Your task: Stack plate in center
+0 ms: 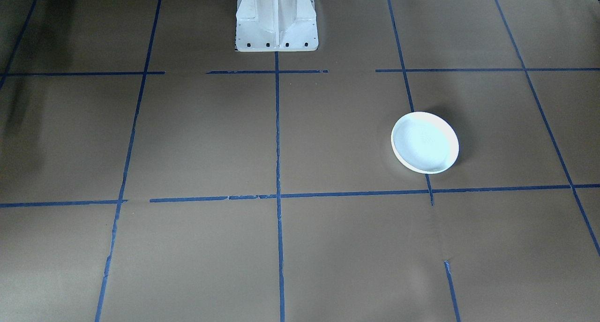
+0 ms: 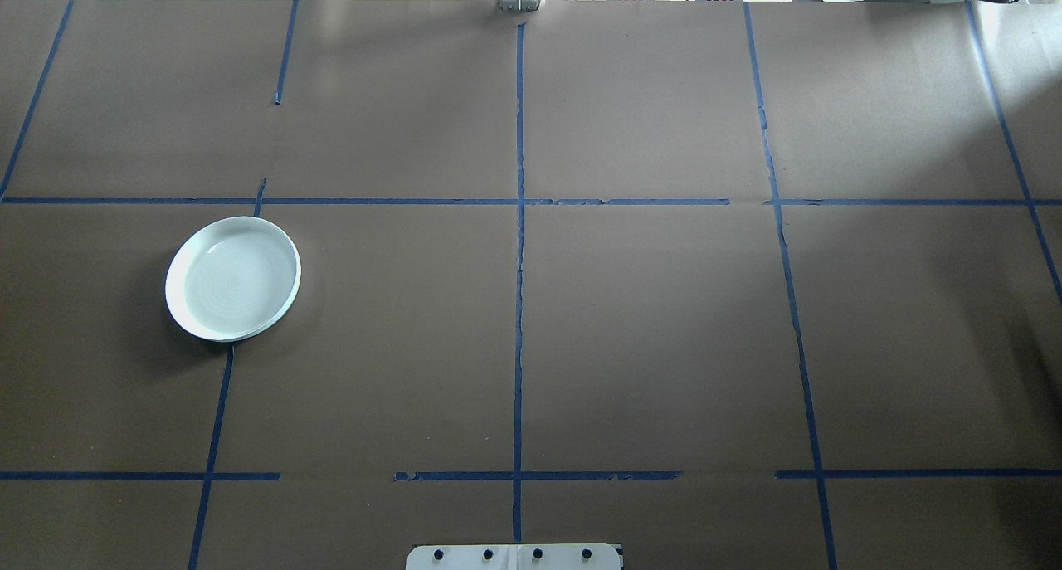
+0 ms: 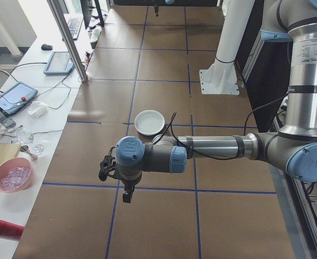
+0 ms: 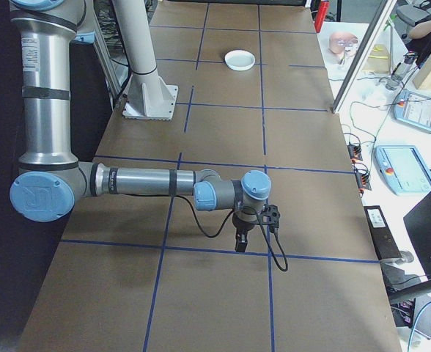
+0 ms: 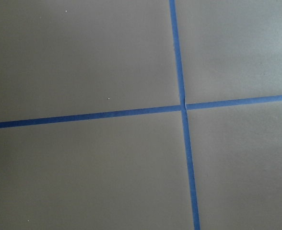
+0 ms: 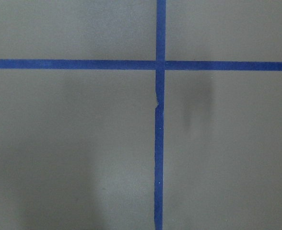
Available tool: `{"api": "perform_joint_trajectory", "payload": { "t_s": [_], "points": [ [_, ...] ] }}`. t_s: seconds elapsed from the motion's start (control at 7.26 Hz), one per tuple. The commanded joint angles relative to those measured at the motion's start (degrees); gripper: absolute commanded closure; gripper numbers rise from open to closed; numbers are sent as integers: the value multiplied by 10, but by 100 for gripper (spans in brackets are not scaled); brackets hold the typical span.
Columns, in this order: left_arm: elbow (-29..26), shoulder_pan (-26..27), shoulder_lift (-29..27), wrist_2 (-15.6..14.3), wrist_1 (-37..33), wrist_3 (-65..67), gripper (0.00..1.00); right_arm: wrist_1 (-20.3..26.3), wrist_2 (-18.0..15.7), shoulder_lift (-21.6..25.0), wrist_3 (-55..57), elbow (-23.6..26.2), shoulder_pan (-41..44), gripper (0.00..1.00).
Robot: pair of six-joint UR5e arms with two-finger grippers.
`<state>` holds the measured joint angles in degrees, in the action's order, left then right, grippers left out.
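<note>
White plate [image 2: 233, 278] seen on robot's left side of table [image 2: 647, 321]. Both claws' state cannot be told.

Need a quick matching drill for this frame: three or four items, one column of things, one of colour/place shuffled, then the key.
Things:
1. plate
2. tape grid lines
3. robot base mount
4. pink bowl

Descriptions:
A. blue, crossing the brown table cover
B. white, on the robot's left half of the table
C. on the side bench, off the table
D. white, bolted at the table's edge

Pairs: 1-B, 2-A, 3-D, 4-C
</note>
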<state>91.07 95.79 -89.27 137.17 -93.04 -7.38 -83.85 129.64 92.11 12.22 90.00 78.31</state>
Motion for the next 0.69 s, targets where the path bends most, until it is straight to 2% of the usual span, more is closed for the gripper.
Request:
{"api": "perform_joint_trajectory", "payload": {
  "t_s": [0.0,0.55],
  "points": [
    [9,0,-4,-1,31,0,0,0,0,0,0,0,0,0],
    [14,1,-2,-2,29,0,0,0,0,0,0,0,0,0]
  ]
}}
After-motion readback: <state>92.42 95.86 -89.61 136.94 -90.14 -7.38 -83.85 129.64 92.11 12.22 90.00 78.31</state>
